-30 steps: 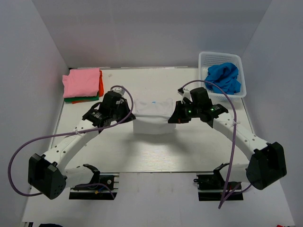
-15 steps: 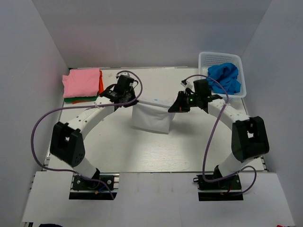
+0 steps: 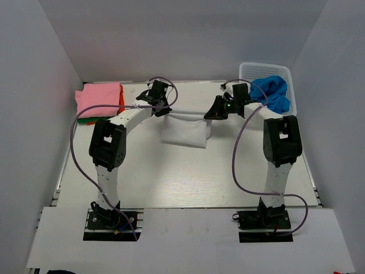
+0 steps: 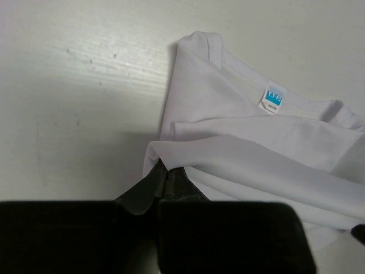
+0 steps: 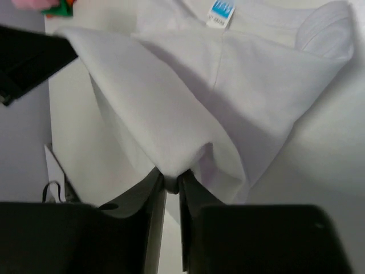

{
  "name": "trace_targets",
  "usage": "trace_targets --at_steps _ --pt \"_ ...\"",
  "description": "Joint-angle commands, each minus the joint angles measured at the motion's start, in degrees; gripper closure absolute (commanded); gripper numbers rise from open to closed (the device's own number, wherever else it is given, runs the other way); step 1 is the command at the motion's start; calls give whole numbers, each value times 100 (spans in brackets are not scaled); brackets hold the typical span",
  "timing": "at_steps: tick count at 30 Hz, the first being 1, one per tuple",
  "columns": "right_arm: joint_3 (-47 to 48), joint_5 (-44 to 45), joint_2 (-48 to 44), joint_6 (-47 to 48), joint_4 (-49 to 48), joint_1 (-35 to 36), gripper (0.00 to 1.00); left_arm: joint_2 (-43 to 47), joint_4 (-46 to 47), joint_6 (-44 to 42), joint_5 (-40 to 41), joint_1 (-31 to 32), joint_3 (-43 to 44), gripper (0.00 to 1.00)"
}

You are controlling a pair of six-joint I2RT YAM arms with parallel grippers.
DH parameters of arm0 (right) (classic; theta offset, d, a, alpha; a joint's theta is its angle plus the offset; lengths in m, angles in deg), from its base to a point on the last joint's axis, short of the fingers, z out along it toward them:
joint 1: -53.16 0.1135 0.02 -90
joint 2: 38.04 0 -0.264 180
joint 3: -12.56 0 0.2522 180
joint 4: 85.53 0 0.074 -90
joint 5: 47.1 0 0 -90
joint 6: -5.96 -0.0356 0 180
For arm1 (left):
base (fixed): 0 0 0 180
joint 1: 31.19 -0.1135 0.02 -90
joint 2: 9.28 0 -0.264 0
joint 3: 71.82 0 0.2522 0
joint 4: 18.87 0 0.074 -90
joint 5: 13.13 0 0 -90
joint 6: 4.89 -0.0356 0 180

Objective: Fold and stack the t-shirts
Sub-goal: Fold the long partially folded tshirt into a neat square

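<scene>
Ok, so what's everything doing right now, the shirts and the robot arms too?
Plain white cloth t-shirt: one edge lifted, stretched between both arms, rest drooping below.
Left arm: jaws shut on the white shirt.
Right arm: jaws shut on it too.
Bright blue t-shirt: crumpled, in the white plastic lattice basket.
Pink t-shirt: folded, atop an orange-red shirt and a green shirt.

Enclosure: three plain walls, pale grey, unmarked. Back wall point(image 3: 171, 40) meets the table's far edge; left wall point(image 3: 28, 114) and right wall point(image 3: 339, 114) slope outward toward the camera. Table point(image 3: 188, 177): white, with faint grain lines running across and a few small dark specks visible in the left wrist view. Light: even and diffuse, with soft shadows only.
</scene>
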State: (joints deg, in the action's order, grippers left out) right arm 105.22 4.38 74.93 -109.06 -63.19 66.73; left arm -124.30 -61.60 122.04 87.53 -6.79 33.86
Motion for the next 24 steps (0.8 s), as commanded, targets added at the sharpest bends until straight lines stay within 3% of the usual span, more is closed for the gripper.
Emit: trace_targets --at_steps 1,2,3,4,5,6,8,11,14,18,21,24 --pt "740 292 705 216 -269 -196 81 -203 410 -239 200 -243 519 88" --pt "898 371 883 242 -260 -213 63 -562 410 -239 270 -243 877 73" --pt "1735 381 1059 347 -25 -240 33 -765 245 -239 270 -295 1141 30" --pt "2031 311 1496 400 238 -257 10 -950 43 -186 331 -374 1753 11" --pt "2251 284 1561 497 328 -249 10 -1256 -386 -186 332 -375 2064 2" --pt "2636 284 1570 541 450 -214 10 -1329 -512 -186 332 -427 2293 0" --pt "2466 564 1229 664 408 -135 10 -1252 -513 -256 245 -428 2445 0" --pt "1561 758 369 621 -302 6 10 -603 249 -510 16 -323 1578 0" --pt "962 916 -10 638 -374 129 10 -337 506 -642 -239 -322 1189 0" --pt "698 970 -100 735 -427 419 10 -187 559 -696 -625 -269 628 0" --pt "497 733 -12 499 -672 568 10 -64 1023 -757 -1738 -217 31 0" --pt "188 731 172 33 -1130 639 10 -64 1341 -538 -2058 -217 -384 0"
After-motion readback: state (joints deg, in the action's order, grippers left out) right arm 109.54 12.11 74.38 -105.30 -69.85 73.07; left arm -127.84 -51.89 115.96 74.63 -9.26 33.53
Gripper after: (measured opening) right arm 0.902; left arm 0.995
